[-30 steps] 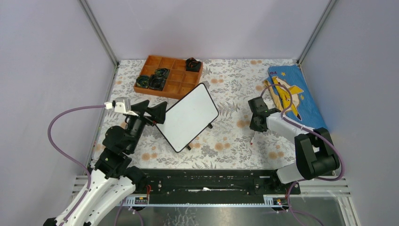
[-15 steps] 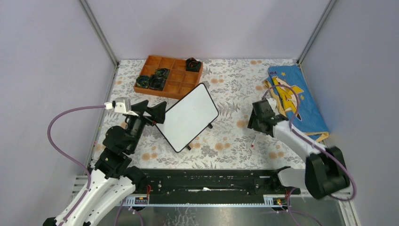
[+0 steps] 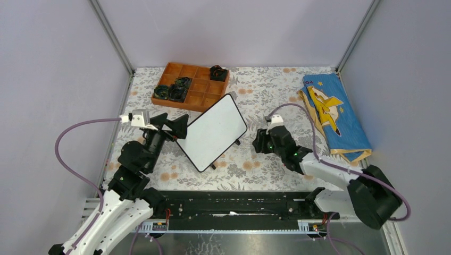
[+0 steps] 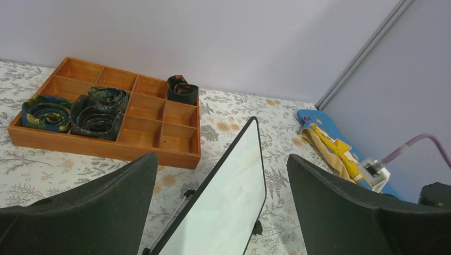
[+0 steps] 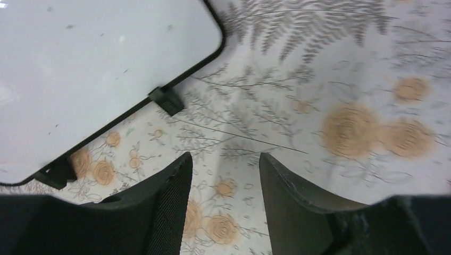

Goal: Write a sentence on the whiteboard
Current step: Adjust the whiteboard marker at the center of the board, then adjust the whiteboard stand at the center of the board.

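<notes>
Floral worktop (image 3: 255, 95) is carrying the whiteboard (image 3: 213, 133) left of centre, near the orange tray (image 3: 205, 90); my left jaws are standing wide open beside its left edge, my right jaws parted and empty near its right corner. I am judging that a marker needs gripping first, with the left jaws bracing the whiteboard. A marker's red end shows on the table near my right jaws, but no sentence is showing in any view.

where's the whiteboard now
In the top view the whiteboard sits left of centre on the table, just below the orange tray, between the left gripper and the right gripper.
</notes>
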### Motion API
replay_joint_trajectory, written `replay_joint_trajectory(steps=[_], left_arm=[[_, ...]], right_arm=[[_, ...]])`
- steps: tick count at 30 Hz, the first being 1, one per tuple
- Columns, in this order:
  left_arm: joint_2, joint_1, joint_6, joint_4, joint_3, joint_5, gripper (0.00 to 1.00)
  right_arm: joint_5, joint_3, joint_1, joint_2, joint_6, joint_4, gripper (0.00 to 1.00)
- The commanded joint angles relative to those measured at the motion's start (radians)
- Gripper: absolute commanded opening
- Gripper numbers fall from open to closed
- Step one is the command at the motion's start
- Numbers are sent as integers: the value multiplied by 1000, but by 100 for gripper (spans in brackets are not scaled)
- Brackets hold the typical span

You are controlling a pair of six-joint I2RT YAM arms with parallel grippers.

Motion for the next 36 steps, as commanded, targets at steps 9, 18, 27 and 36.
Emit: replay_joint_trajectory(steps=[9, 18, 27, 36], left_arm=[[8, -5, 33, 15, 1, -36, 99], [19, -5, 33, 18, 1, -27, 99], [22, -5, 36, 18, 1, -28, 99], [23, -5, 36, 18, 2, -25, 99]], right_arm=[[-70, 109, 118, 364, -48, 384, 65], [-40, 177, 143, 491, -80, 416, 67], [-38, 204, 142, 525, -95, 399, 58], [-35, 202, 147, 527, -118, 366, 57]])
